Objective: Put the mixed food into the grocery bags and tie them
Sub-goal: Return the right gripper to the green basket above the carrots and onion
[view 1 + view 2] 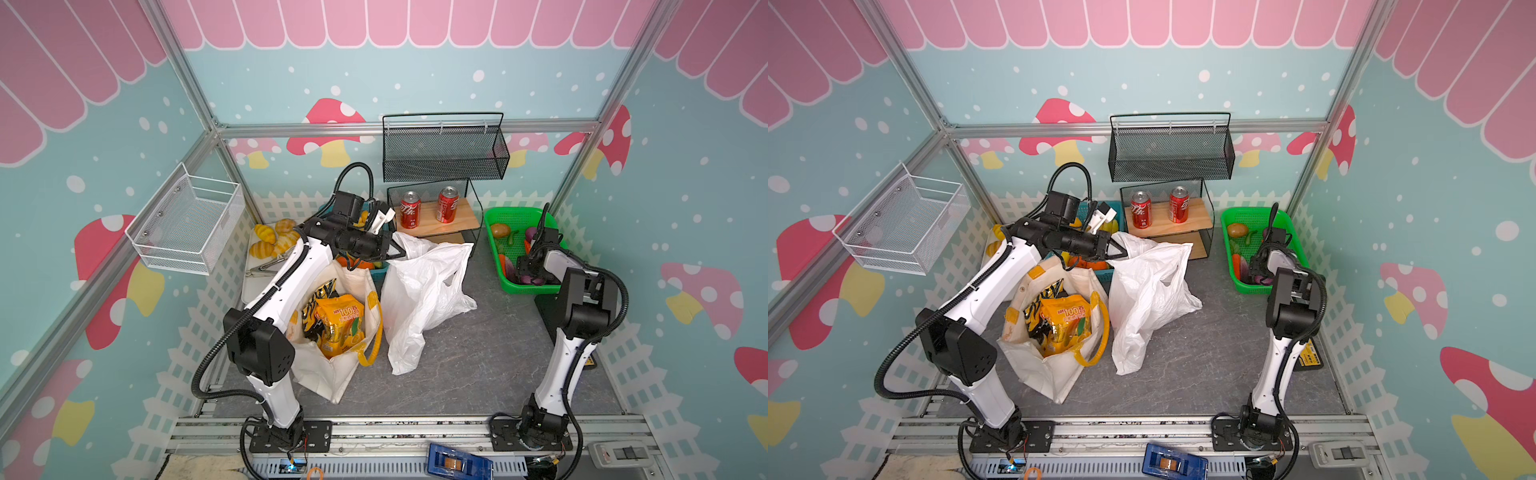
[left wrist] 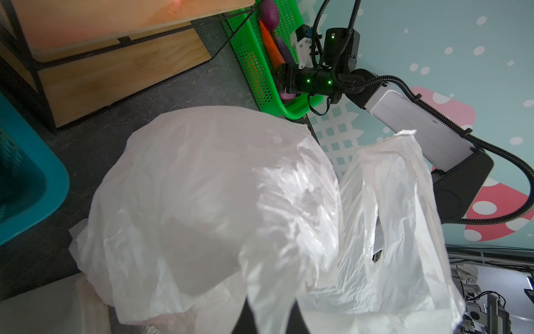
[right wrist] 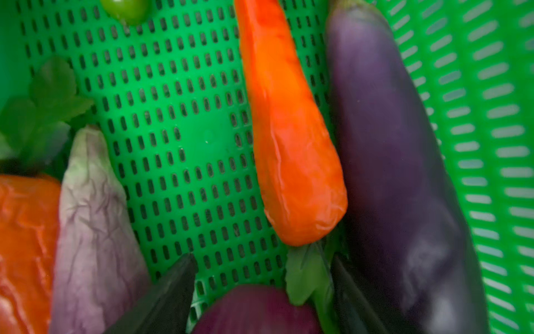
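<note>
The right hand [image 3: 263, 257], jaws wide, hovers in the green basket [image 3: 173, 115]. The carrot [image 3: 289, 138] runs up the frame from it, its leafy end between the fingertips. The left hand [image 1: 397, 251] pinches the white plastic bag [image 1: 424, 291] by its rim at frame centre.

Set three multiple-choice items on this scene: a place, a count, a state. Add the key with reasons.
1. The snack packets lie: A in the white plastic bag; B in the canvas tote; C on the wooden shelf.
2. How many red cans stand on the shelf? A two; B three; C five.
3. The left gripper is: A open above the tote; B shut on a can; C shut on the plastic bag.
1 B, both poke from its mouth; 2 A, two stand side by side; 3 C, its jaws pinch the bag's edge.
</note>
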Tool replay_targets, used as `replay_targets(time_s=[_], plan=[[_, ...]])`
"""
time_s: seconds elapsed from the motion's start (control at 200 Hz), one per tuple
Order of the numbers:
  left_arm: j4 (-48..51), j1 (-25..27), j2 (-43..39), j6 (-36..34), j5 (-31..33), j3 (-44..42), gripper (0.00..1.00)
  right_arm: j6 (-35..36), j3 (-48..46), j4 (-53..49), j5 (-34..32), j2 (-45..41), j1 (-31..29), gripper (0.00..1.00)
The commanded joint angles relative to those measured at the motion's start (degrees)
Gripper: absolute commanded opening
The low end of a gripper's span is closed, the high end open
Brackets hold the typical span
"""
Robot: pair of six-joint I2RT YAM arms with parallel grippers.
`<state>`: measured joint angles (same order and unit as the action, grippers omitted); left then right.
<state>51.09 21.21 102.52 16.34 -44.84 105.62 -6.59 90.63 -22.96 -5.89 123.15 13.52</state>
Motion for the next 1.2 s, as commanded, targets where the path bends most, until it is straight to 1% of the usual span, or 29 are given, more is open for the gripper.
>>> replay_targets(time_s=[0.0, 0.105, 0.22, 0.31, 0.39, 0.51, 0.55, 0.585, 0.635, 0.735, 0.82, 0.911, 0.921, 0.966, 1.031, 1.066, 1.101, 1.191], plan=[[-1.1, -0.3, 0.6, 0.3, -0.9, -0.3, 0.0, 0.9, 1.9, -2.3, 0.9, 1.0, -0.1, 0.64], [-1.0, -0.3, 0.5, 0.4, -1.0, -0.4, 0.0, 0.4, 1.4, -1.8, 2.7, -1.8, -0.1, 0.52], [-1.1, -0.3, 0.5, 0.4, -0.9, -0.4, 0.0, -1.1, -1.4, 1.0, 5.3, -8.2, 0.0, 0.46], [-1.2, -0.3, 0.4, 0.5, -0.9, -0.4, 0.0, -3.0, -5.3, 4.2, 8.5, -13.8, -0.1, 0.43], [-1.2, -0.3, 0.2, 0.6, -0.9, -0.4, 0.0, -4.9, -10.2, 7.9, 12.0, -20.7, 0.0, 0.41], [-1.4, -0.2, 0.1, 0.7, -1.0, -0.5, 0.0, -6.7, -15.0, 10.7, 17.6, -26.2, -0.1, 0.39], [-1.4, -0.2, 0.0, 0.8, -1.1, -0.5, 0.0, -7.1, -16.5, 11.7, 18.0, -27.6, -0.1, 0.39], [-1.4, -0.2, 0.0, 0.8, -1.2, -0.5, 0.0, -7.3, -17.7, 12.6, 16.7, -28.5, -0.1, 0.39], [-1.6, -0.2, 0.0, 1.0, -1.5, -0.5, 0.0, -7.0, -18.2, 12.9, 13.0, -28.3, -0.1, 0.43], [-1.8, -0.2, 0.0, 1.2, -1.7, -0.7, 0.0, -5.7, -14.4, 9.0, 6.2, -24.0, -0.1, 0.62], [-1.9, -0.2, 0.0, 1.2, -1.7, -0.7, 0.0, -4.8, -11.6, 7.0, 3.3, -19.4, 0.3, 0.73], [-1.9, -0.2, -0.1, 1.1, -1.5, -0.8, 0.0, -3.7, -7.6, 3.7, 4.0, -14.8, 0.9, 0.77], [-1.9, -0.2, -0.1, 1.0, -1.5, -0.8, 0.0, -3.6, -7.1, 3.1, 4.0, -13.2, 0.9, 0.77], [-1.9, -0.2, -0.1, 1.0, -1.4, -0.8, 0.0, -3.3, -5.2, 1.0, 3.7, -10.5, 1.0, 0.79], [-1.9, -0.2, 0.1, 1.0, -1.4, -0.8, 0.0, -3.0, -3.5, -1.0, 4.6, -8.2, 0.9, 0.81], [-1.9, -0.1, 0.1, 1.0, -1.3, -0.8, 0.0, -2.9, -3.0, -1.9, 4.9, -7.3, 0.9, 0.86], [-1.9, -0.2, 0.2, 0.9, -1.3, -0.8, 0.0, -2.9, -2.7, -2.7, 4.7, -6.5, 0.9, 0.88], [-1.9, -0.2, 0.4, 1.0, -1.4, -0.8, 0.0, -2.5, -1.6, -5.0, 3.2, -4.3, 1.0, 0.9]])
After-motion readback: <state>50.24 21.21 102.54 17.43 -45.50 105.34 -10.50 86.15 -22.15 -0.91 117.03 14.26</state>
